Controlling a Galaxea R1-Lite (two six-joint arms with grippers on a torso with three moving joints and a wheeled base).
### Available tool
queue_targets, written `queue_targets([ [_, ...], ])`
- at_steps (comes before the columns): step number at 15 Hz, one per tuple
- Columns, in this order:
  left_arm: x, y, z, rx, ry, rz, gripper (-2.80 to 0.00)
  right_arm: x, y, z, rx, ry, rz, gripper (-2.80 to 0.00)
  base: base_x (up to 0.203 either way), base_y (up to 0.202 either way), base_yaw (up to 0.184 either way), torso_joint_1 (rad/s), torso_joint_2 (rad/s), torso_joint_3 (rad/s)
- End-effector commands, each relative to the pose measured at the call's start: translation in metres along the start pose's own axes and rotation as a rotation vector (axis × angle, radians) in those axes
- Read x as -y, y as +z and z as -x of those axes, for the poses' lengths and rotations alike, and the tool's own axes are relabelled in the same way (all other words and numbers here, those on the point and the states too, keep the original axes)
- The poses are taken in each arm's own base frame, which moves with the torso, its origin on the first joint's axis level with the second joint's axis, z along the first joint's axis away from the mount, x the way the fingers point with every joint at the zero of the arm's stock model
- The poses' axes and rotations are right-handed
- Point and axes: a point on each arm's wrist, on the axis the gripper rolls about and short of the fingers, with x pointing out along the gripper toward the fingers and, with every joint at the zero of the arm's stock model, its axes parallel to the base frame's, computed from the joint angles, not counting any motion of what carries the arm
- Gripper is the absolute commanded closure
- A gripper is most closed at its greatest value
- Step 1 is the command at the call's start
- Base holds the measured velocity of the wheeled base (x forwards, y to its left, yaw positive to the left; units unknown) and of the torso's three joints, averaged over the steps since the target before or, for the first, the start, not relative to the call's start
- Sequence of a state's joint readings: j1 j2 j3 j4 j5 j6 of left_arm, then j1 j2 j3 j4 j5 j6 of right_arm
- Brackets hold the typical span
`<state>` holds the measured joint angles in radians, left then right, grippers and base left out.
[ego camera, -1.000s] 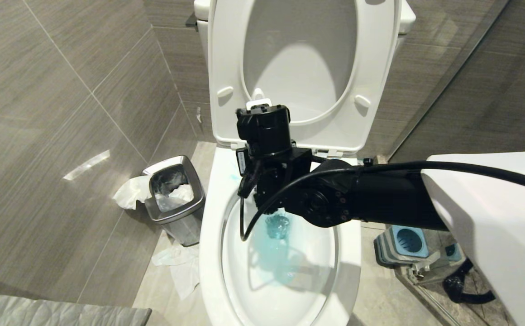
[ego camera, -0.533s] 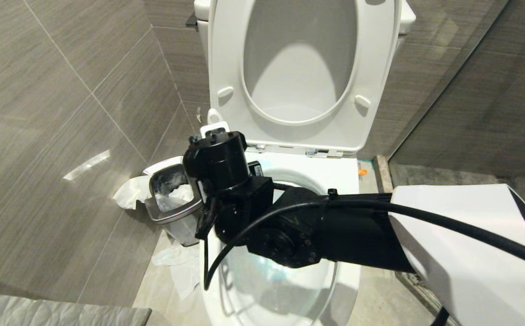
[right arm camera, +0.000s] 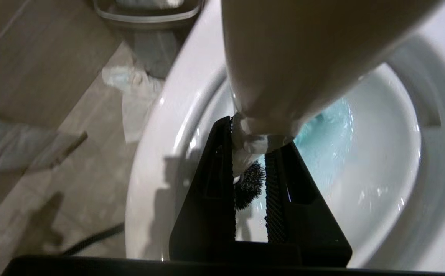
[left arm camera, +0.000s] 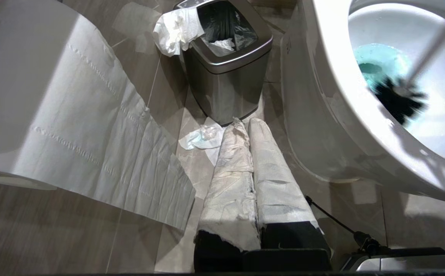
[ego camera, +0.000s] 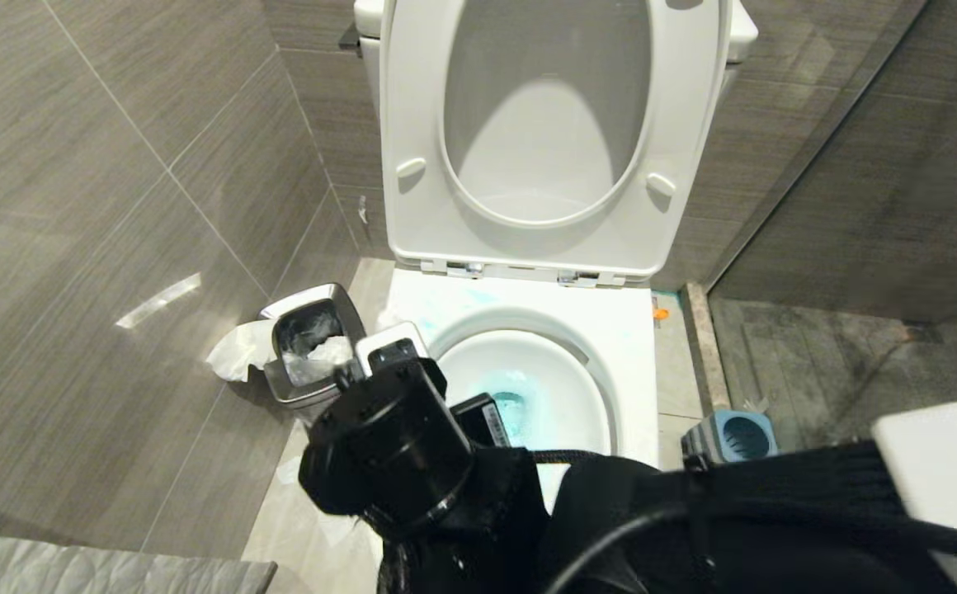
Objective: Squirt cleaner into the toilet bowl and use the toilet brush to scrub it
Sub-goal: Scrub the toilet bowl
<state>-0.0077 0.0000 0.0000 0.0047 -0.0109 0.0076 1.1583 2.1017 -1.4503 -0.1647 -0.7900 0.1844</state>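
Scrubbing is the step in hand: the right gripper [right arm camera: 251,168] has its fingers closed narrowly on the white handle of the toilet brush [left arm camera: 397,97], whose black bristles sit low inside the toilet bowl [ego camera: 528,326], at the edge of the turquoise pool of cleaner [ego camera: 511,408]. The left gripper [left arm camera: 251,153] is parked beside the bowl, fingers pressed together and holding nothing. Next, the brush probably needs to sweep around the inner walls with firm contact.

Turquoise cleaner [ego camera: 513,406] pools in the toilet bowl [ego camera: 640,346]
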Motion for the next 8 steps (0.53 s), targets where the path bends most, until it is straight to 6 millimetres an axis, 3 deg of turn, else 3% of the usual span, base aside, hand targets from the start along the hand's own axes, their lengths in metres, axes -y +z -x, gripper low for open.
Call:
queue_targets([
  [1, 0.0, 0.0, 0.0, -0.001, 0.0, 0.0, 0.0, 0.032, 0.0, 0.046, -0.001, 0.013, -0.027, 0.0, 0.0, 0.0, 0.0, 0.0, 0.0, 0.0],
  [4, 0.0, 0.0, 0.0, -0.001, 0.0, 0.0, 0.0, 0.072, -0.017, 0.06, -0.043, -0.045, -0.058, 0.0, 0.0, 0.0, 0.0, 0.0, 0.0, 0.0],
  [8, 0.0, 0.0, 0.0, -0.001, 0.0, 0.001, 0.0, 0.117, -0.023, 0.029, -0.085, -0.207, -0.112, 0.0, 0.0, 0.0, 0.0, 0.0, 0.0, 0.0],
])
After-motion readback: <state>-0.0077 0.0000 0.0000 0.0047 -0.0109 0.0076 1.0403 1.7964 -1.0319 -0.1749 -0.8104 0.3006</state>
